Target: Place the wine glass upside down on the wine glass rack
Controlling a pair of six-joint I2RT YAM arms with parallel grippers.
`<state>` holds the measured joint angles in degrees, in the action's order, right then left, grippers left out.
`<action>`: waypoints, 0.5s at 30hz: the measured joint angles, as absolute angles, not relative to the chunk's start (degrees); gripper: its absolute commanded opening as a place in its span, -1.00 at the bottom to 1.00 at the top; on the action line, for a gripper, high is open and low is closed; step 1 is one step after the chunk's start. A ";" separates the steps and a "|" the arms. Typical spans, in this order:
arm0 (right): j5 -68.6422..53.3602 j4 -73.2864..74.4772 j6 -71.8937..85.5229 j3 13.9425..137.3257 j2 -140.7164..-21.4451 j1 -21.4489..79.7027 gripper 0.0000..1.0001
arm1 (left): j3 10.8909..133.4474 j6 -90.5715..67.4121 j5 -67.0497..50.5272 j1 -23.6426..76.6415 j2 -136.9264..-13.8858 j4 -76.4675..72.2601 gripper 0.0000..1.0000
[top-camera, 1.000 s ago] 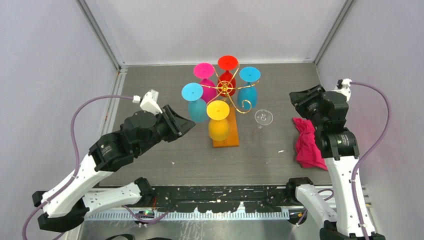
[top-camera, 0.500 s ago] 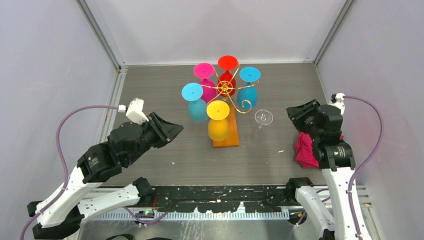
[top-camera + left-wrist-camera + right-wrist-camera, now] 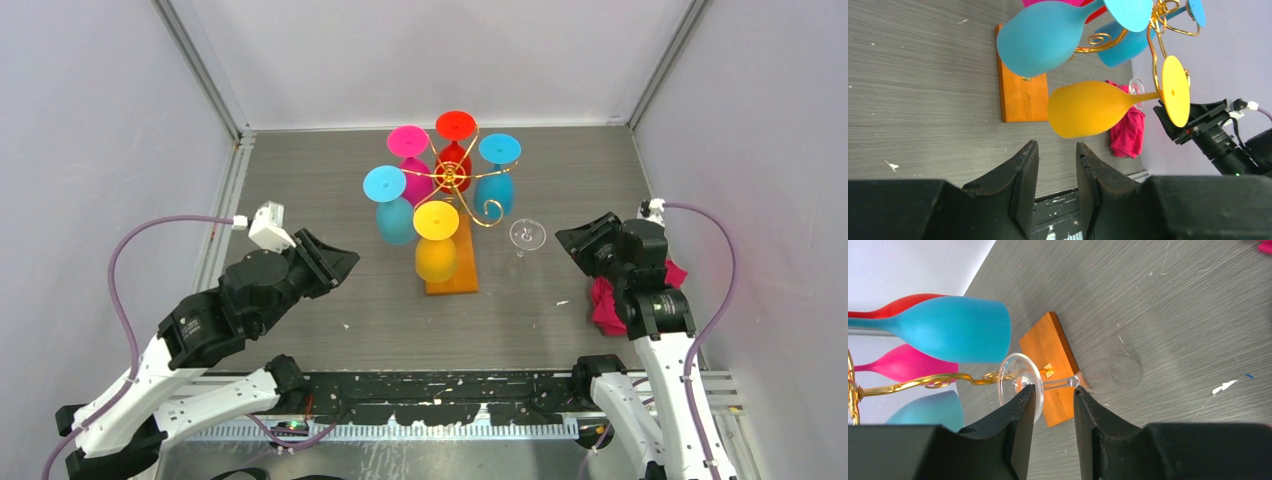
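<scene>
The clear wine glass (image 3: 527, 236) stands foot-up with its bowl on the table, just right of the wine glass rack (image 3: 453, 178), a gold wire stand on an orange-brown base (image 3: 450, 278). Several coloured glasses hang upside down on it. My right gripper (image 3: 578, 242) is open and empty, to the right of the clear glass and apart from it. In the right wrist view the glass stem (image 3: 1060, 383) lies just beyond my open gripper (image 3: 1054, 390). My left gripper (image 3: 342, 262) is open and empty, left of the rack; it shows in the left wrist view (image 3: 1058, 150).
A crumpled pink cloth (image 3: 604, 300) lies on the table under my right arm. The yellow hanging glass (image 3: 438, 240) is nearest the front, over the base. One gold scroll arm (image 3: 490, 210) holds nothing, close to the clear glass. Enclosure walls stand on both sides and at the back.
My left arm has pulled back to the left, away from the rack. My right arm has swung nearer and lower, its gripper now level with the clear glass. The glass has not moved.
</scene>
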<state>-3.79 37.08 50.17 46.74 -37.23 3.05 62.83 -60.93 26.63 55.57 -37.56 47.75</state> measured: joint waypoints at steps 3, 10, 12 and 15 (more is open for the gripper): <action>-5.15 35.59 50.35 45.87 -37.41 3.05 -0.20 | 62.83 -59.77 28.05 55.57 -38.11 48.47 -0.31; -7.64 33.04 50.50 45.06 -38.04 3.05 -0.20 | 62.06 -58.37 30.46 55.57 -37.93 50.04 -0.31; -8.12 32.42 50.50 44.97 -38.33 3.05 -0.20 | 61.54 -58.17 30.87 55.57 -37.67 50.35 -0.31; -8.78 31.53 50.52 44.64 -38.65 3.05 -0.20 | 61.23 -58.02 31.31 55.57 -37.50 50.98 -0.31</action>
<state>-8.78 31.53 50.52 44.64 -38.65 3.05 61.23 -58.02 31.31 55.57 -37.50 50.98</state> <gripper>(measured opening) 0.401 0.347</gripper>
